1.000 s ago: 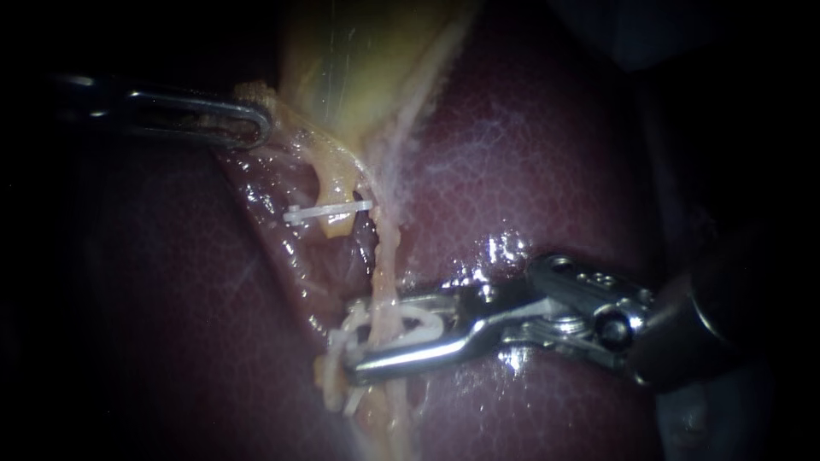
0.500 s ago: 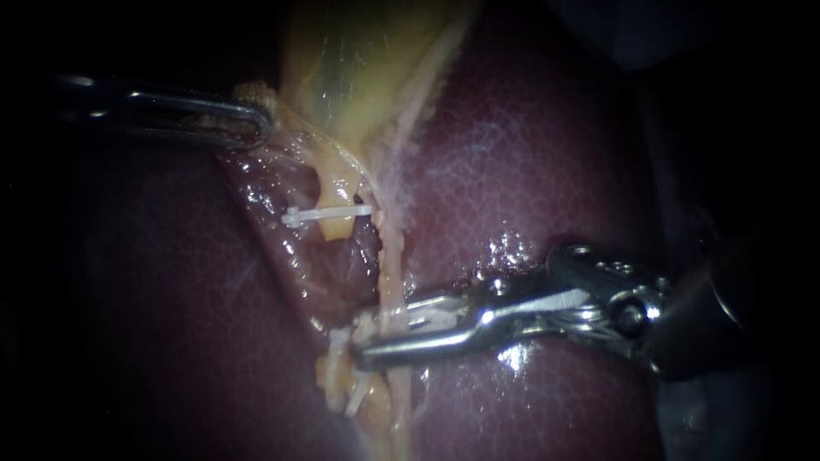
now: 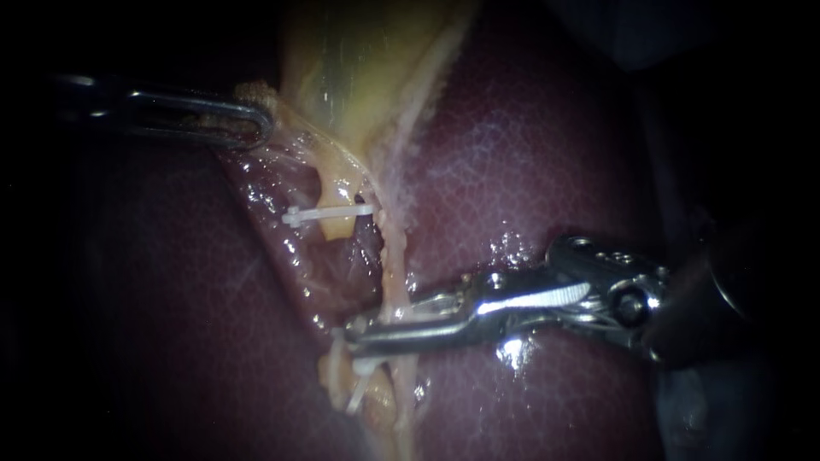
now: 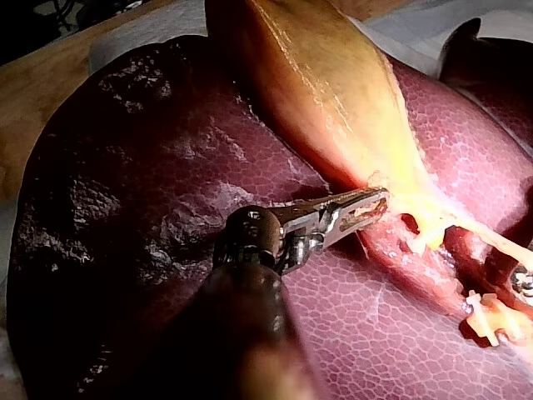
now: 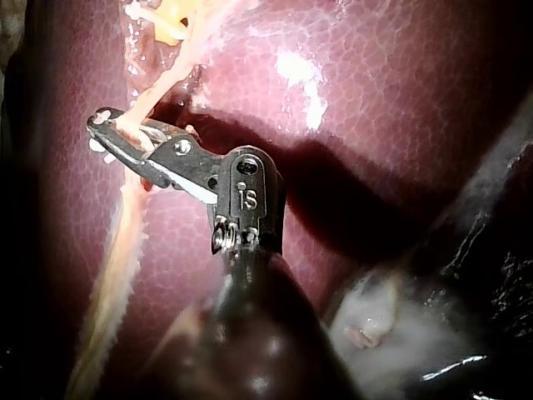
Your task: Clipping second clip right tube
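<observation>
The pale right tube (image 3: 395,273) runs down over the liver (image 3: 547,154). My right instrument (image 3: 354,333) reaches in from the right, its jaws shut on this tube from both sides; the right wrist view shows the same grip (image 5: 104,129) on the tube (image 5: 125,242). White clip material (image 3: 359,376) shows just below the jaws. The left tube (image 3: 335,181) carries a white clip (image 3: 329,212) across it. At upper left, my left instrument (image 3: 256,124) is shut on the gallbladder (image 3: 367,68) tissue at its lower end, also seen as jaws (image 4: 375,204) at the gallbladder (image 4: 333,92).
Wet, exposed tissue (image 3: 342,265) lies between the two tubes. In the left wrist view the liver (image 4: 125,167) rests on white cloth with a wooden board (image 4: 33,108) beyond it. Pale gauze-like material (image 5: 391,333) lies beside my right instrument's shaft.
My right instrument's jaws, open around the right tube a second ago, have closed down on it. The left instrument and the clip on the left tube have stayed put.
</observation>
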`<state>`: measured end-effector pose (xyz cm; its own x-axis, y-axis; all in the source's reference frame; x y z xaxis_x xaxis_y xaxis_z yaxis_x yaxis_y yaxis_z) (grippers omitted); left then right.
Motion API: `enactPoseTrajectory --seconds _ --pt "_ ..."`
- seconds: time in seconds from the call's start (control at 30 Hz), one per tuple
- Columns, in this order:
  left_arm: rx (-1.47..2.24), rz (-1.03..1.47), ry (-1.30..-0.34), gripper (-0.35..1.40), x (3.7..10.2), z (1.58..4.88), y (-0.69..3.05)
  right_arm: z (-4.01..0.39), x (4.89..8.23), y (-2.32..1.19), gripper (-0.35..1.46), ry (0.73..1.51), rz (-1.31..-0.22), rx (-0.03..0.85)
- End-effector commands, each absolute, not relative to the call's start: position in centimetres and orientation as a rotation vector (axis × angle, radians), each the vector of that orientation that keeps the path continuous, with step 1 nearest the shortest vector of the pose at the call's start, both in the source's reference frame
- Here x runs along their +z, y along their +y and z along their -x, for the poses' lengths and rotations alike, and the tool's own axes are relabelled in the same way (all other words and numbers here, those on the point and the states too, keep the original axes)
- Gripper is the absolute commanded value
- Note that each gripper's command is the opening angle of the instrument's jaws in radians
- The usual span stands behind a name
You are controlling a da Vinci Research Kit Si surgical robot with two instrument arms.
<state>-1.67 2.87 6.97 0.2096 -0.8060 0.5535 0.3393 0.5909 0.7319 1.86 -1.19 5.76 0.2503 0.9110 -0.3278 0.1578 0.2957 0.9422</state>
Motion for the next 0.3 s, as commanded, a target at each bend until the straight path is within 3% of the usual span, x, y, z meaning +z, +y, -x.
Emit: enactPoseTrajectory --seconds 0.03,0.3 --pt "-0.846 -0.517 -1.088 -0.35 6.97 1.67 2.87 -1.86 5.78 -1.20 -0.35 1.221 -1.169 0.716" --pt "-0.846 -0.517 -1.088 -0.35 6.98 1.67 2.87 -1.87 5.80 -1.19 -0.35 1.218 -1.173 0.720"
